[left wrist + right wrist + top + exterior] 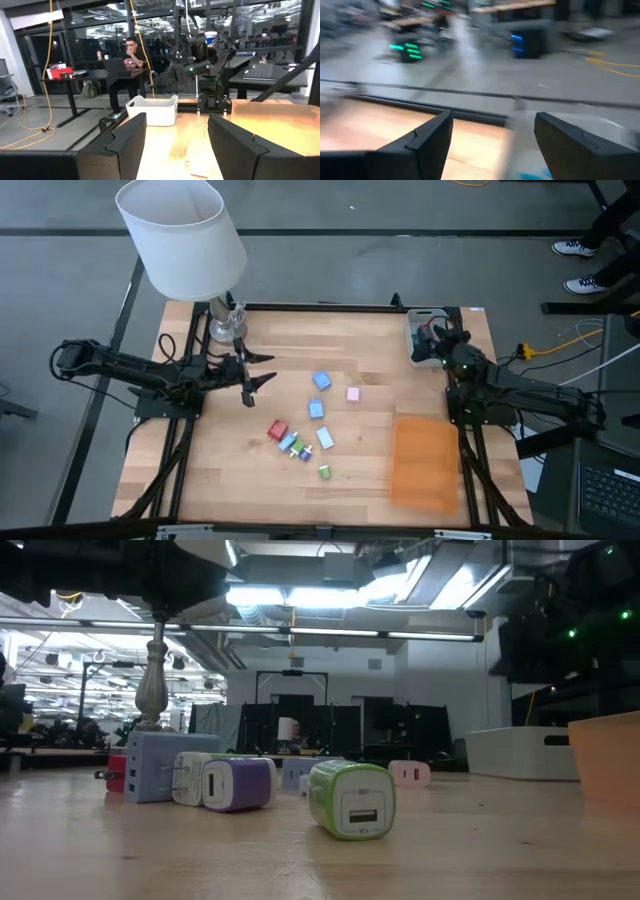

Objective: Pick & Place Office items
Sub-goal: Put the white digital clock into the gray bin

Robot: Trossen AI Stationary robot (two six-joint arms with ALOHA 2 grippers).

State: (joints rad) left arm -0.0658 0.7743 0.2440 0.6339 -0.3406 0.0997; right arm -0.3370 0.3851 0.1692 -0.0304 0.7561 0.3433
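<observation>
Office items (305,425) clustered mid-table, toward near edge; left end effector (256,375) spread, empty, just beside cluster, nearer arm; right end effector (437,343) spread over grey tray (413,340), far right corner.

I see the office items (308,423) scattered mid-table (230,490). The tray (424,332) sits in the far right corner, the sheet (425,463) by the near right edge, the lamp (185,242) at the far left corner.
</observation>
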